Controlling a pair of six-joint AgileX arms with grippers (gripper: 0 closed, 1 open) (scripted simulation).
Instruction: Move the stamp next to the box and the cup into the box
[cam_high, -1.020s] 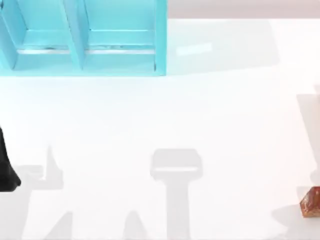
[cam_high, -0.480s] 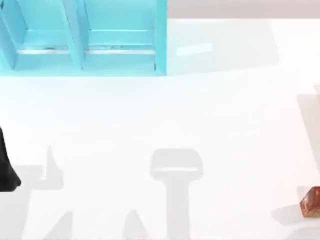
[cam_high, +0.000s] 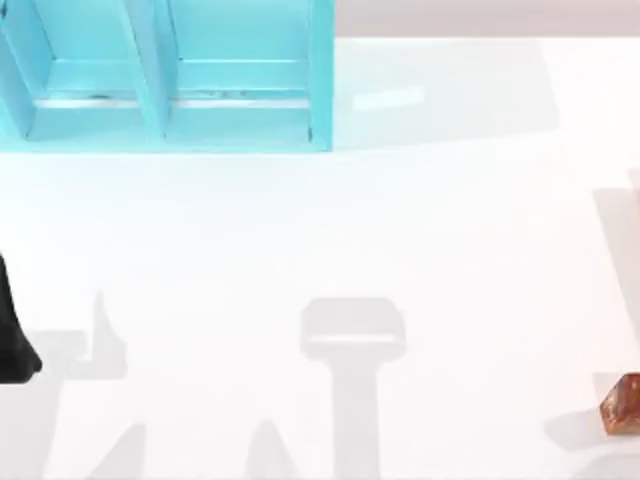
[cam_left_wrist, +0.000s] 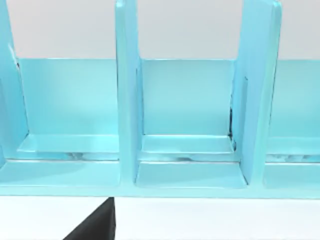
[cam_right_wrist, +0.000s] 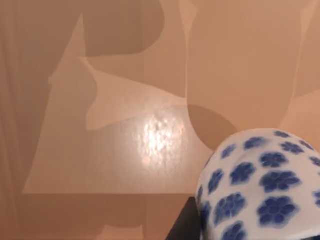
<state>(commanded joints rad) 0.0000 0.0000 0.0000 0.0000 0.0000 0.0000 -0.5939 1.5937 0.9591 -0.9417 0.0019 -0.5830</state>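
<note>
the blue compartmented box (cam_high: 170, 80) stands at the top view's upper left, its dividers forming open bays that the left wrist view looks straight into. the stamp (cam_high: 622, 403) sits at the far right edge of the table (cam_high: 330, 230), low in the top view and well apart from the box. the cup (cam_right_wrist: 260, 185), white with blue flowers, looms close in the right wrist view above the table, with a dark bit of the right gripper beside it; it looks carried, but i cannot tell from these pictures whether the fingers are clamped on it or apart. the left arm (cam_high: 12, 340) is parked at the table's left edge, and its fingers cannot be judged either.

the risks, as i judge them: the cup has a long way to travel to the box, and a loose hold on its rounded wall could let it slip or tip. coming in low, it could catch a divider or the box's front lip. the stamp so near the table's edge could be nudged off by a careless approach.
</note>
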